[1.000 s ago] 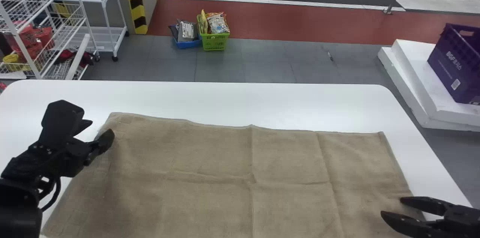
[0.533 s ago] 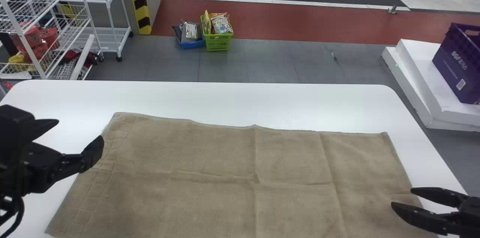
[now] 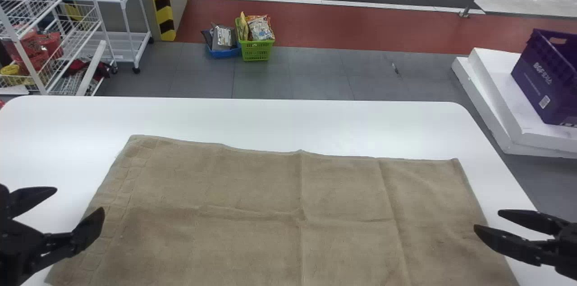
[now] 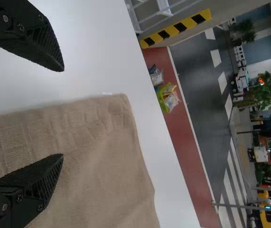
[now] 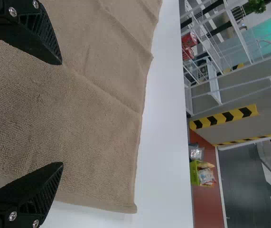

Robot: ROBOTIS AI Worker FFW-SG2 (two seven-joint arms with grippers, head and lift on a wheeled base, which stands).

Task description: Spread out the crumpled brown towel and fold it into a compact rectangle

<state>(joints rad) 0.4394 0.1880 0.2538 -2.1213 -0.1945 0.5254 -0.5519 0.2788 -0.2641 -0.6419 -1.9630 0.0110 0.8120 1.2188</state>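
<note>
A brown towel (image 3: 252, 187) lies spread out, faintly creased, across a white table (image 3: 225, 117), a robot's black pincers at either side. The left pincer (image 3: 80, 200), by the towel's left edge, gapes wide with nothing in its grasp; the right pincer (image 3: 487, 219), at the opposite edge, is also wide apart, gripping nothing.
</note>
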